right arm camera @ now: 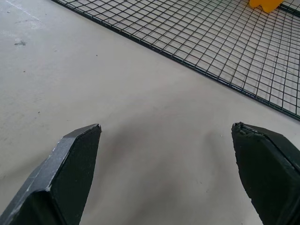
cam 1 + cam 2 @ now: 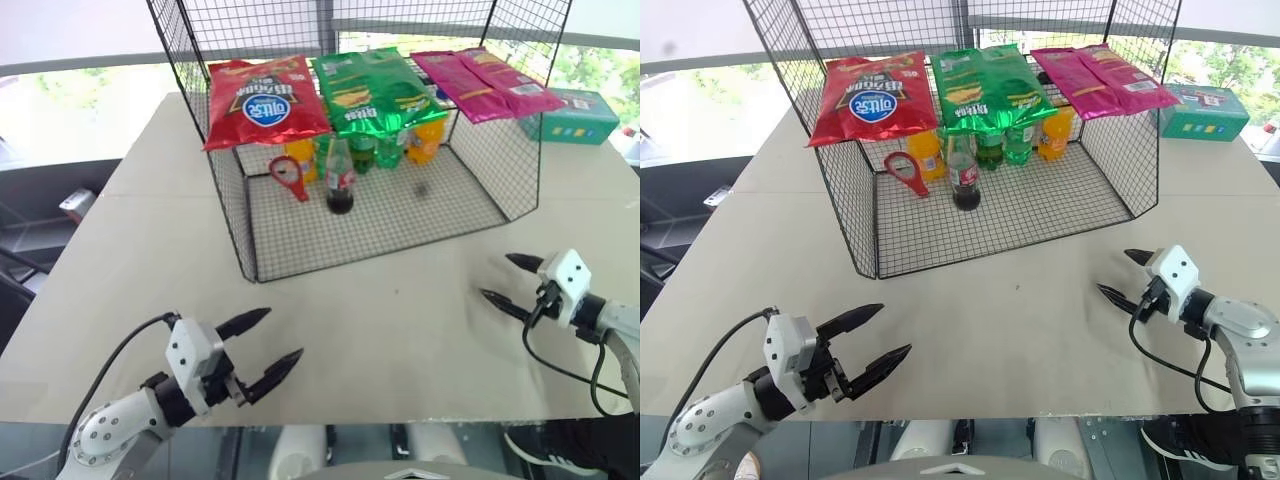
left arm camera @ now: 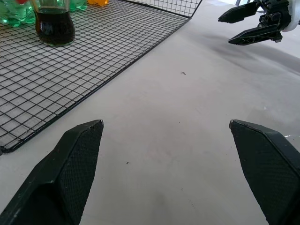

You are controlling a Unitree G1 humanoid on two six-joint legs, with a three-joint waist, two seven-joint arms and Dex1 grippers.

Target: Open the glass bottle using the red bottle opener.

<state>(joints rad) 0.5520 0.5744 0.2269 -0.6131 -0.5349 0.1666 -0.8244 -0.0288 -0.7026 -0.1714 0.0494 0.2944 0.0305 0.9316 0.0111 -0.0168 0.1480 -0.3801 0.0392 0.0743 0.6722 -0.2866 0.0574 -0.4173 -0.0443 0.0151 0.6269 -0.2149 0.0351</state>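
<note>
The glass bottle [image 2: 339, 178] is seen standing upright on the wire floor of a black wire cage [image 2: 400, 215], near the middle of the cage front. Dark cola fills only its lower part, and a red label is wrapped around it. The red bottle opener [image 2: 289, 178] is found just beside the bottle, at its 9 o'clock, with its ring head up and its handle slanting down.

Behind the bottle, at 12 o'clock, green plastic bottles [image 2: 372, 150] and orange plastic bottles [image 2: 425, 140] are lined up. Over them three chip bags are hung: a red chip bag [image 2: 262, 100], a green chip bag [image 2: 375, 88] and a pink chip bag [image 2: 487, 82]. A teal box [image 2: 570, 115] is seen outside the cage, at 3 o'clock.

The left claw [image 2: 263, 342] is held over the pale surface [image 2: 400, 310], at 7 o'clock from the bottle and well apart from it. Its fingers are spread apart and nothing is held. The right claw [image 2: 505, 280] is held at 4 o'clock, also spread apart with nothing in it.
</note>
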